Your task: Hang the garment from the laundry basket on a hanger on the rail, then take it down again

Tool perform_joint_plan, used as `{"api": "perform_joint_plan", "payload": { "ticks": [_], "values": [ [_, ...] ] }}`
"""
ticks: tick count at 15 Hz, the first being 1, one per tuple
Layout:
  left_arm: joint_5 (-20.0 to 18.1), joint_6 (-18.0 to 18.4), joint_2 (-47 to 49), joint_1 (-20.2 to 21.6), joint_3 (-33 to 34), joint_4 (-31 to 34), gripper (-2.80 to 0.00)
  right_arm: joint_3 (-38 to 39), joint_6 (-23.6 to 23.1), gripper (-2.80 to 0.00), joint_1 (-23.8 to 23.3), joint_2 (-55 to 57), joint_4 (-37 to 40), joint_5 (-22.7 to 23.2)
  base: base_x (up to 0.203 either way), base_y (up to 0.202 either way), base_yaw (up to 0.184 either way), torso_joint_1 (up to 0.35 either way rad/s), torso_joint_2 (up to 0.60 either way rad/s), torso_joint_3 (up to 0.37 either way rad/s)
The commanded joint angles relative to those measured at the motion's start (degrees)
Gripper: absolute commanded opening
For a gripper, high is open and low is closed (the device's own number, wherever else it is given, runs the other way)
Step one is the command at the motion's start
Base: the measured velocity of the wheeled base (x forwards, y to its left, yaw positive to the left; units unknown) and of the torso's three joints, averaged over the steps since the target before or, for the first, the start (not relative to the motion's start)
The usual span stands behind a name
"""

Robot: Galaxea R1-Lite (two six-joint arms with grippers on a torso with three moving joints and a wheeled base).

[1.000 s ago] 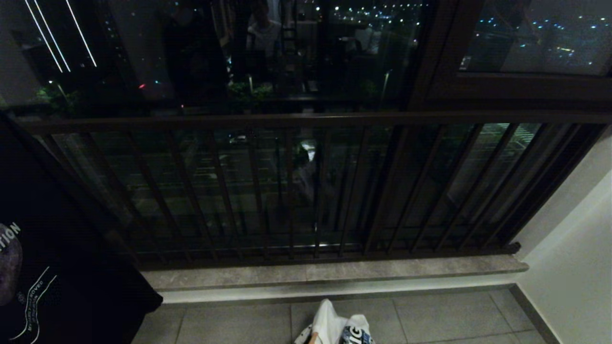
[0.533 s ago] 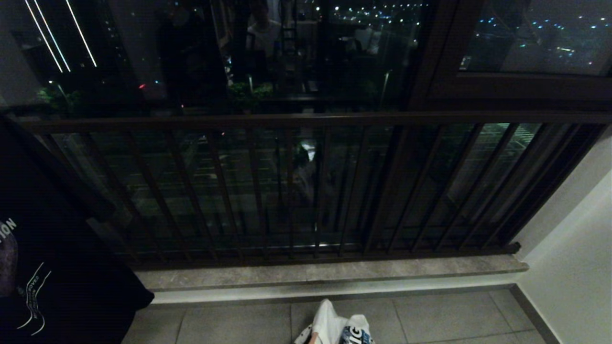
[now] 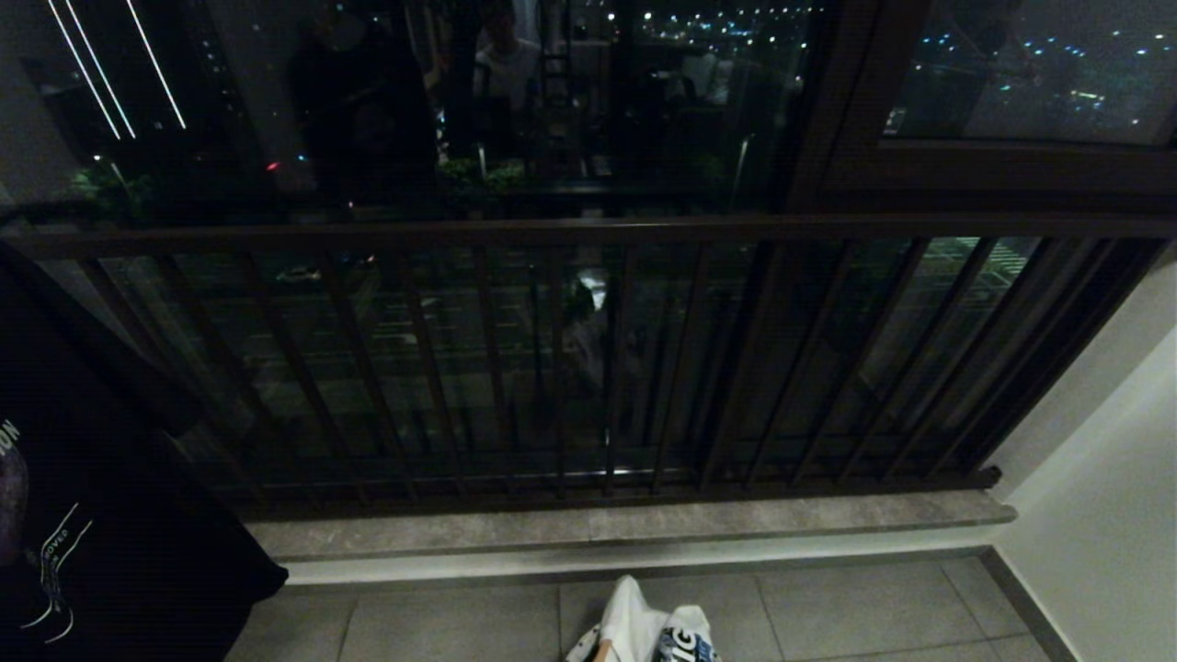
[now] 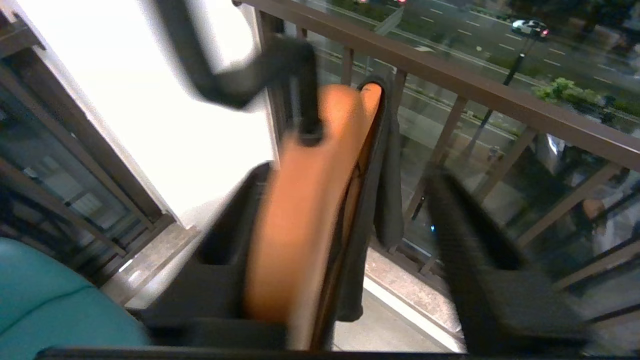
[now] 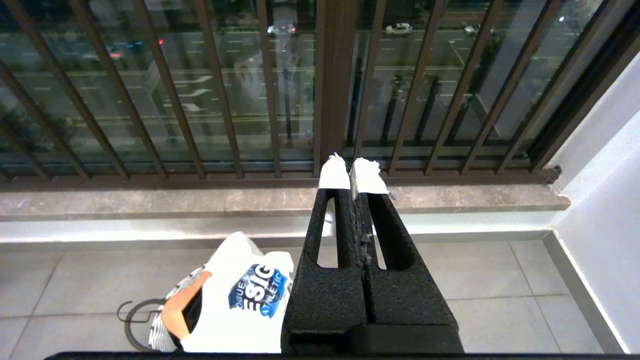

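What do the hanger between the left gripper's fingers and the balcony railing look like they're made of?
Hanger: orange, smooth and matt, likely wood or plastic; motion blur leaves it open. Its hook is dark, probably metal or plastic. Balcony railing: slim, straight brown bars with a faint sheen, probably painted metal.

A home balcony high up in a city, at night. A dark metal railing (image 3: 588, 230) with upright bars stands on a stone sill (image 3: 625, 529) above a tiled floor (image 3: 828, 607), with a white wall (image 3: 1103, 515) at the side. Through the bars, a road with cars (image 5: 397, 29) lies far below, and city lights (image 3: 699, 18) dot the distance.
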Motion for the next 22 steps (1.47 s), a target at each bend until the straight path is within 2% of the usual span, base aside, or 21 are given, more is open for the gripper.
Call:
{"api": "perform_joint_plan", "payload": {
  "ticks": [1, 22],
  "values": [
    [0.00, 0.04, -0.02, 0.23, -0.05, 0.07, -2.80, 0.00, -0.01, -2.80, 0.00, -0.01, -0.01, 0.01, 0.000, 0.000, 0.000, 0.000, 0.00, 0.000],
    [0.00, -0.13, -0.81, 0.15, -2.60, 0.07, -2.80, 0.00, -0.01, -2.80, 0.00, -0.01, -0.01, 0.01, 0.000, 0.000, 0.000, 0.000, 0.00, 0.000]
  ]
}}
